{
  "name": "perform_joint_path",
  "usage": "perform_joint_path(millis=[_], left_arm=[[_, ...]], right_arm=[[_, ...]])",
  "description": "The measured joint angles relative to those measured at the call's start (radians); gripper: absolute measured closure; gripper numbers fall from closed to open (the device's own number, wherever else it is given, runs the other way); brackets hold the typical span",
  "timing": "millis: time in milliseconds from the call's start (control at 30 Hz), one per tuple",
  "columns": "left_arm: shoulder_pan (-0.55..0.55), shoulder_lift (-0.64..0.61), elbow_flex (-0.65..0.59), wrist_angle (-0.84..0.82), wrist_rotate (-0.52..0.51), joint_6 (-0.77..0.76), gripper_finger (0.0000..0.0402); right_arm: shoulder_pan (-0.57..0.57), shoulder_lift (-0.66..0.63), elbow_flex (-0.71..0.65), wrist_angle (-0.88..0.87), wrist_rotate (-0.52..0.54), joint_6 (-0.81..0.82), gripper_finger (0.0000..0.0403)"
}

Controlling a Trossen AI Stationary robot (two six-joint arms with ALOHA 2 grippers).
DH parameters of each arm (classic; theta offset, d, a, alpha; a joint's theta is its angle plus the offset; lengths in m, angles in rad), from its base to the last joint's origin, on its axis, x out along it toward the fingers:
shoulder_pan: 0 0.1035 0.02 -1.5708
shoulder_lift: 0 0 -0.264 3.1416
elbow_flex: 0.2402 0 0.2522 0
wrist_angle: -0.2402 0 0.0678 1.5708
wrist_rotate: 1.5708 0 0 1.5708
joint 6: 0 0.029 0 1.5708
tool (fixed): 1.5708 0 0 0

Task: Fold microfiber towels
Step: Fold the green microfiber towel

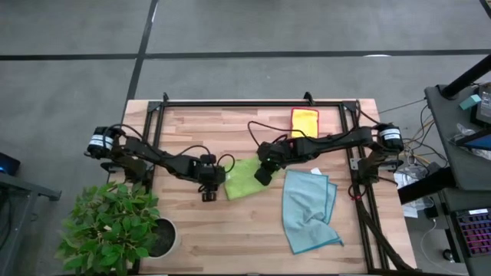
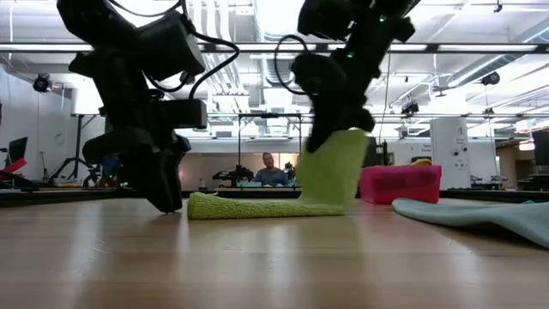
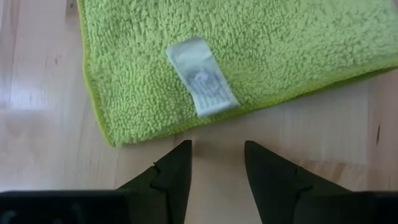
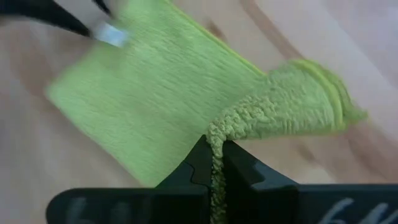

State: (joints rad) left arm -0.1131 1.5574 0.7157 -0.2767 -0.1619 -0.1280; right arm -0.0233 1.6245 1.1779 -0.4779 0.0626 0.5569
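A lime green microfiber towel lies at the table's middle. Its left part is flat on the wood and its right end is raised. My right gripper is shut on that raised end. My left gripper stands open, low over the table, just short of the towel's left edge near its white label. Nothing is between its fingers. A light blue towel lies crumpled to the right, and a yellow towel lies at the far side. My right gripper pinches the green towel's right edge between its two shut fingers, coming slanting down from the table's right. The held end is lifted off the table and bunched, and a loose corner flops beside it. The towel's left part stays on the wood.
A pink-red tray stands at the far right under the yellow towel. A potted plant sits off the near left corner. A black frame runs along the table's far edge and sides. A person sits in the room beyond.
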Motion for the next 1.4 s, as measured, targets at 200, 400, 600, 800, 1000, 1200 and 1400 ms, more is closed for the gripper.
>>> perform_joint_path(millis=[200,400,600,800,1000,1200,1400], left_arm=[[0.0,0.0,-0.004,0.016,0.0,0.002,0.0267],[0.0,0.0,-0.009,0.026,0.0,0.002,0.0267],[0.0,0.0,-0.009,0.031,0.0,0.002,0.0267],[0.0,0.0,-0.01,0.032,0.0,0.001,0.0267],[0.0,0.0,-0.01,0.033,-0.001,0.002,0.0267],[0.0,0.0,-0.011,0.033,-0.003,0.002,0.0267],[0.0,0.0,-0.011,0.035,-0.004,0.001,0.0267]], right_arm=[[0.015,0.049,0.0,0.136,-0.021,0.007,0.0394],[0.014,0.112,0.027,0.243,-0.019,0.008,0.0394],[0.015,0.162,0.027,0.353,-0.019,0.012,0.0394],[0.015,0.188,0.027,0.394,-0.021,0.027,0.0394],[0.017,0.208,0.027,0.437,-0.045,0.029,0.0394],[0.028,0.24,0.027,0.504,-0.064,0.039,0.0394],[0.027,0.251,0.027,0.517,-0.063,0.048,0.0394]])
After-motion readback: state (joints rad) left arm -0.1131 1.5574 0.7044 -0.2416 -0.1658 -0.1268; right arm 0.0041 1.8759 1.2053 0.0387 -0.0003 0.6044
